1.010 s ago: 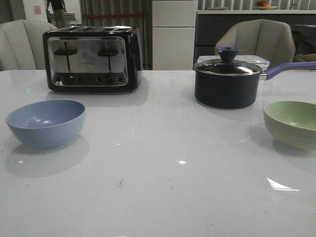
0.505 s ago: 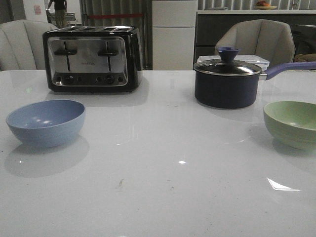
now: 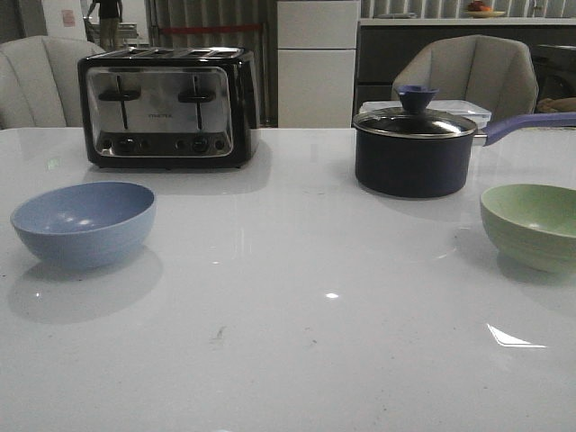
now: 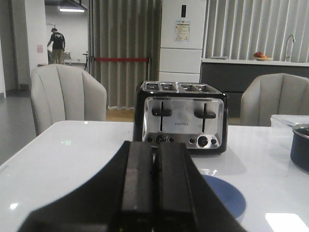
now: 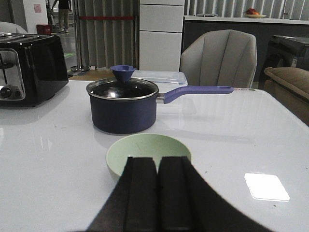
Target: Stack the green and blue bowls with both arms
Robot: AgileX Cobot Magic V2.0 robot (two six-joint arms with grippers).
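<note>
Nothing is stacked yet. The blue bowl [image 3: 83,223] sits in front of the four-slot toaster [image 3: 167,107], toward its left side; the green bowl [image 3: 533,225] rests far to the toaster's right, past the lidded saucepan [image 3: 415,149]. Both bowls are round, matte and empty on the glossy white desk [image 3: 297,333]. The left hand [image 4: 153,181] and the right hand [image 5: 158,191] each have their fingers pressed together, holding nothing.
</note>
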